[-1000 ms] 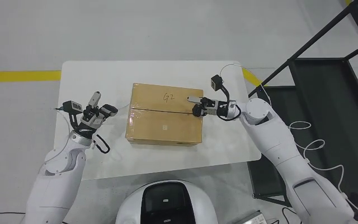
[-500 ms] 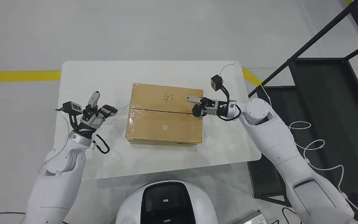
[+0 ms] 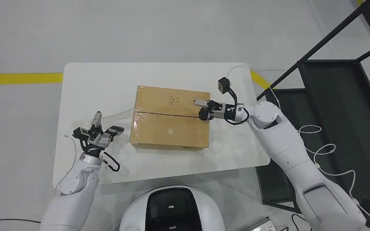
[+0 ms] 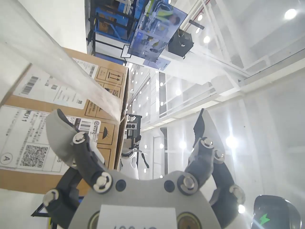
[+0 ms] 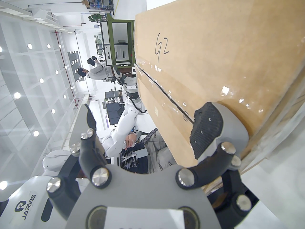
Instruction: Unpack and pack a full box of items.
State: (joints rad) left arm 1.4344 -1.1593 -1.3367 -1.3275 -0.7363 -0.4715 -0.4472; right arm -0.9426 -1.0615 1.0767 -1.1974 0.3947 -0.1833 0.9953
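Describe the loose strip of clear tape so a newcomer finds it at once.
On the white table stands a taped brown cardboard box with a handwritten mark on top. Off its end nearest the left gripper runs a see-through tape strip, lifted clear of the cardboard, unlike the tape lying flat on the lid.

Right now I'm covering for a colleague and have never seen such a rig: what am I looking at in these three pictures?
It is a two-armed white robot at a white table. The top picture looks down from above its arms; the other two come from cameras on each wrist. On the table stands one closed brown cardboard box. The right gripper is open at the box's edge, one finger over its top. The left gripper is open beside the box; a strip of clear tape stretches from the box towards it.
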